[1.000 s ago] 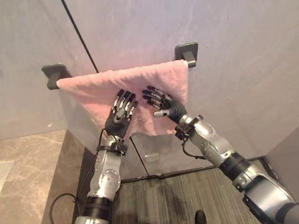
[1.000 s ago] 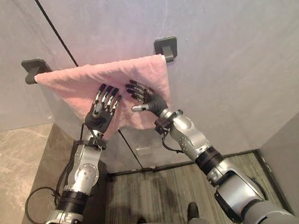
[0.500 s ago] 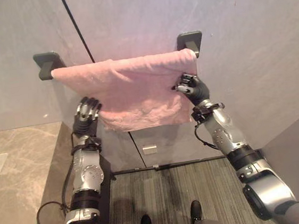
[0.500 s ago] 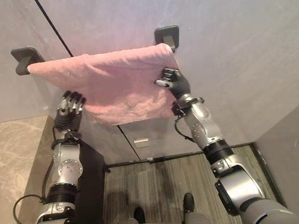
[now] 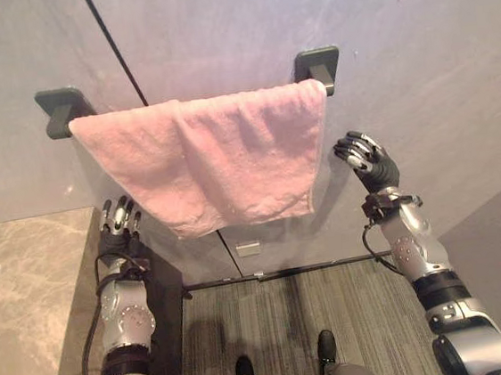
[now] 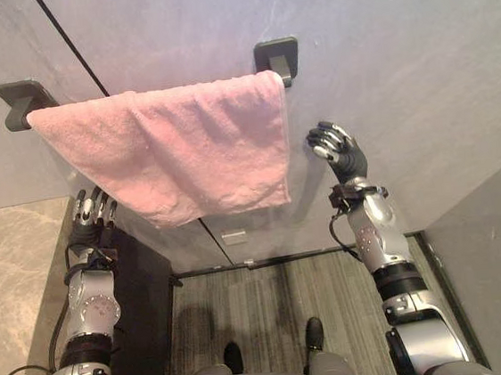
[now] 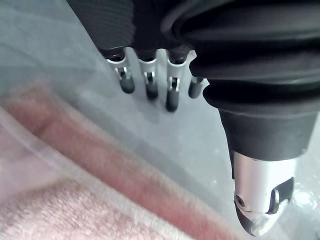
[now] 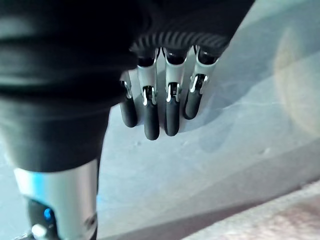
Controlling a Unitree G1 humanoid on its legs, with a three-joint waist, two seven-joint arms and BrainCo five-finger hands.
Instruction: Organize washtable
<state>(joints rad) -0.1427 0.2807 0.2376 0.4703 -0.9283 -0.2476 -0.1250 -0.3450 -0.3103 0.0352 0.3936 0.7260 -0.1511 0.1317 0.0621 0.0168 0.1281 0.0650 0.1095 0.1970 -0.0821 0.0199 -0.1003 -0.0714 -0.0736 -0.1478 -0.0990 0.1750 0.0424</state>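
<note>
A pink towel (image 5: 216, 160) hangs spread over a wall rail between two dark brackets (image 5: 318, 62), its lower left edge slanting down to a corner. My left hand (image 5: 116, 227) is below the towel's left side, apart from it, fingers straight and open. My right hand (image 5: 369, 159) is raised to the right of the towel, clear of its edge, fingers relaxed and open against the grey wall. The pink towel (image 7: 75, 200) shows close past the fingers (image 7: 150, 82) in the left wrist view. In the right wrist view the fingers (image 8: 165, 105) point at bare wall.
A marble-look counter (image 5: 28, 291) lies at the lower left, with a dark cabinet side (image 5: 163, 331) beside it. A black seam (image 5: 114, 45) runs down the grey wall behind the towel. Striped grey floor (image 5: 317, 306) lies below, and a small plate (image 5: 249, 249) sits low on the wall.
Both hands have let go of the towel and drawn away, the left downward and the right out to the right. The towel now hangs flatter. The camera has shifted.
</note>
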